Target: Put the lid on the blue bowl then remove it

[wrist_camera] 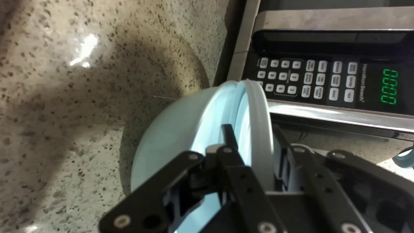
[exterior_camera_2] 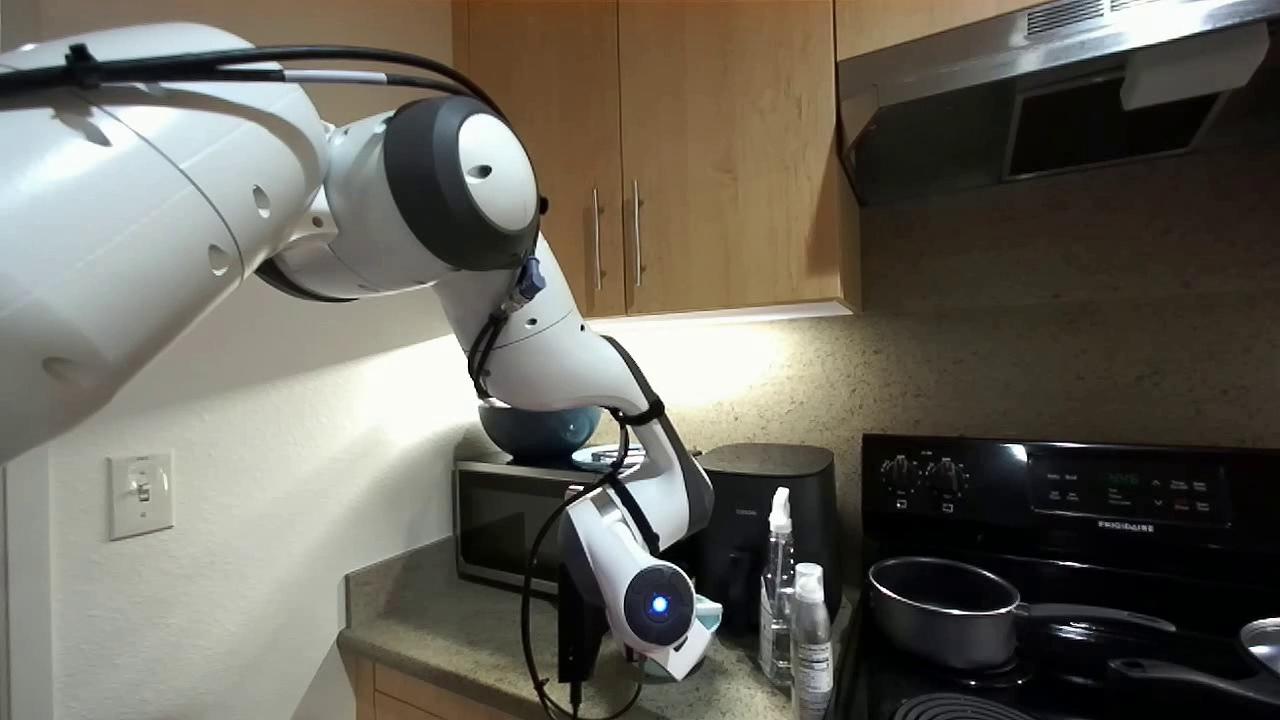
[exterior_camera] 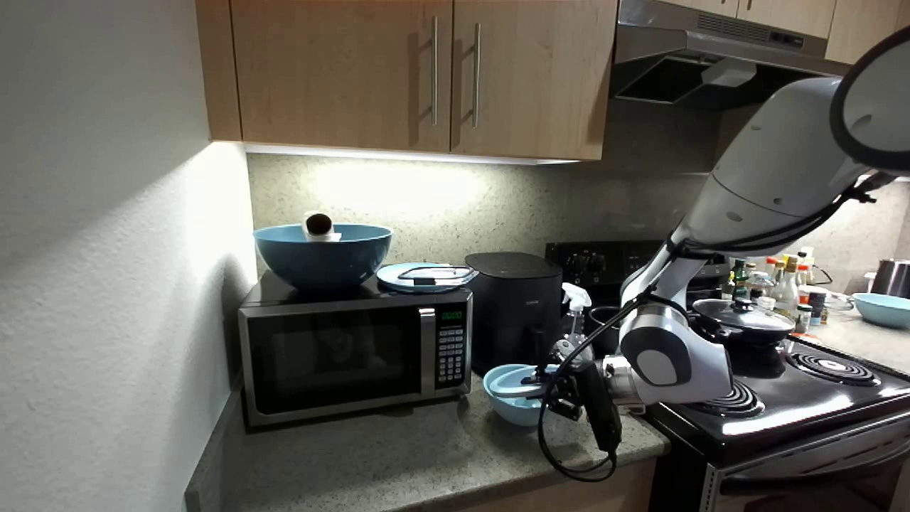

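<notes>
Hand (wrist_camera: pixel 254 134) is clamped on the edge of the lid (wrist_camera: pixel 258 111). Lid is tilted over the blue bowl (wrist_camera: pixel 168 137); contact between them cannot be confirmed. Bowl stands on the tabletop (exterior_camera: pixel 355 459), toward its front corner beside the electric stove (exterior_camera: pixel 789 407).

Wrist view: end effector (wrist_camera: pixel 253 137) partly hid the blue bowl (wrist_camera: pixel 173 136) toward 6 o'clock. In an exterior view, pan (exterior_camera_2: pixel 1262 646) was cropped at 4 o'clock.
</notes>
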